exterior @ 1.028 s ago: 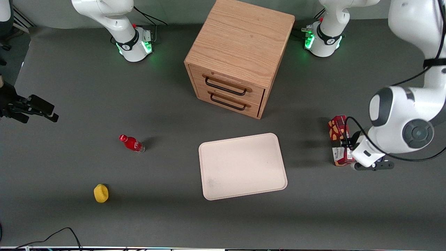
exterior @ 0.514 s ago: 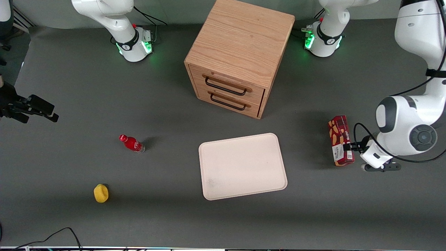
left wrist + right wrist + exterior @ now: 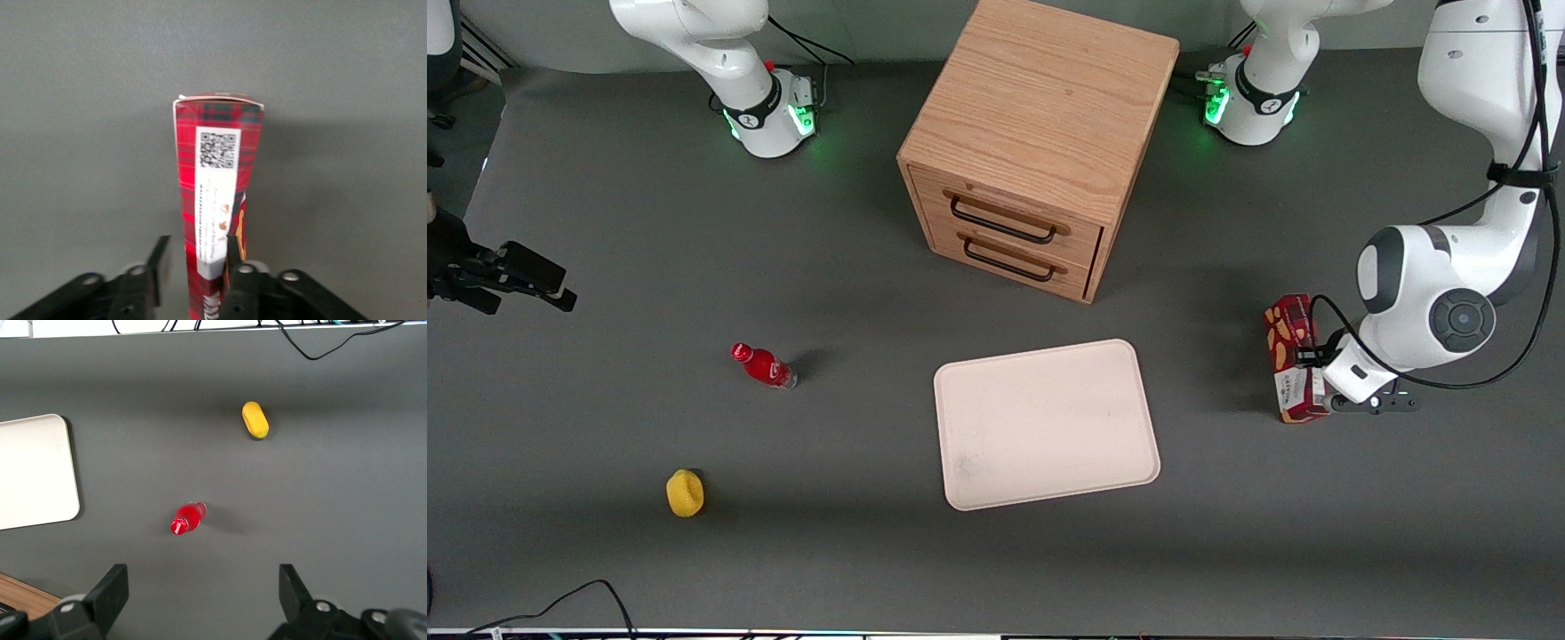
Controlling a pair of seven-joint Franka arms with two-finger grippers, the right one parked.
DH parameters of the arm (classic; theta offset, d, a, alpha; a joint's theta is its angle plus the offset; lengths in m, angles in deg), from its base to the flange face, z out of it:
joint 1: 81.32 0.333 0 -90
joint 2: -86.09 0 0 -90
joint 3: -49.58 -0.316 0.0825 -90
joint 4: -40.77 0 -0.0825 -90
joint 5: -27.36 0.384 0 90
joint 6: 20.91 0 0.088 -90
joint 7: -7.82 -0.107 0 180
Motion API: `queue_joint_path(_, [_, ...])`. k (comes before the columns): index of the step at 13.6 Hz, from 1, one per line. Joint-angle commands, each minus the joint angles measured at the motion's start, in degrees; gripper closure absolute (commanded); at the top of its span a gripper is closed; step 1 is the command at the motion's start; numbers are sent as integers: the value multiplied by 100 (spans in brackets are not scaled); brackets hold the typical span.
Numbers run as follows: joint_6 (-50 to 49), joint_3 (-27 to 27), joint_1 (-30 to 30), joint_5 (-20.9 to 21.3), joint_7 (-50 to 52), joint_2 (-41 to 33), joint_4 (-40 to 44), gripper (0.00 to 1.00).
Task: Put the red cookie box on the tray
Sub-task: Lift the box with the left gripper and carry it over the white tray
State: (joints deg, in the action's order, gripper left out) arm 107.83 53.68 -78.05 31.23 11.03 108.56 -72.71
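A wooden drawer cabinet (image 3: 1040, 147) is standing by the tray (image 3: 1047, 424). Toward the working arm's end, the red cookie box (image 3: 1291, 368) is lying on the table, the gripper (image 3: 195, 261) straddling it, fingers spread. A red bottle (image 3: 763, 365) and yellow object (image 3: 685, 492) are lying toward the parked arm's end.

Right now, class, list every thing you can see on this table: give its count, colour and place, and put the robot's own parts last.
Cookie box: one, dark red, on the table toward the working arm's end, apart from the tray.
Tray: one, cream-white, mid-table, in front of the cabinet.
Cabinet: one, light wood, two drawers with dark handles, both closed.
Bottle: one, red, toward the parked arm's end.
Yellow object: one, nearer the front camera than the bottle.
Cable: one, black, at the table edge nearest the front camera.
Gripper: one, black, at the box, fingers on either side of it, open.
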Motion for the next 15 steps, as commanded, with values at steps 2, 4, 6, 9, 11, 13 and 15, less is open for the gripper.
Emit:
queue_joint_path(2, [-673,-15,-336,88,539,19,465,100])
queue_joint_path(4, [-1244,2,-529,88,898,615,1516,100])
queue_joint_path(6, [-2068,2,-932,18,1372,1370,2965,100])
queue_joint_path(9, [-2538,11,-1285,-331,1910,1866,4044,100])
queue_joint_path(11, [-2565,11,-1592,-562,2199,1858,4281,100])
queue_joint_path(13, [-2425,2,-2048,-562,2866,2041,4632,100])
queue_joint_path(15, [-2372,2,-2313,-545,3307,2235,4844,100])
